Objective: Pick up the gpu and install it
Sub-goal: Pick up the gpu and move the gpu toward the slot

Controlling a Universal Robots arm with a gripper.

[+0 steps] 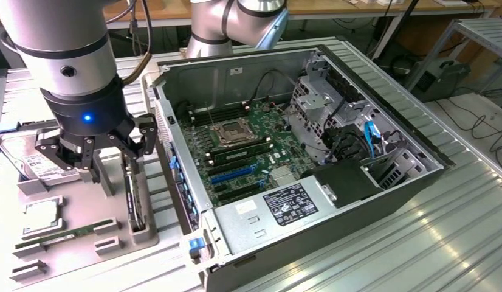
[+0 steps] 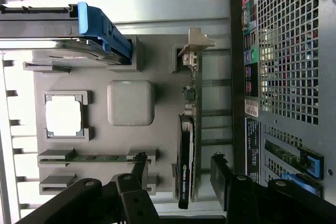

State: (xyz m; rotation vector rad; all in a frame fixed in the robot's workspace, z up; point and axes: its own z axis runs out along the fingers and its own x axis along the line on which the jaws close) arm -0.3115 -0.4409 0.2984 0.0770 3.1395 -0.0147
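The gpu stands on its long edge in a slot of the grey parts tray, beside the open computer case. In the wrist view the gpu shows as a thin dark card with a green board and a silver bracket at its far end. My gripper hangs just over it, open, one finger on each side of the card and neither touching it. The wrist view shows the gripper straddling the card's near end. Inside the case lies the motherboard with blue expansion slots.
Also on the tray are a silver hard drive, a processor chip and a narrow green memory stick. The case's perforated rear wall stands close beside the gpu slot. A second arm's base rises behind the case.
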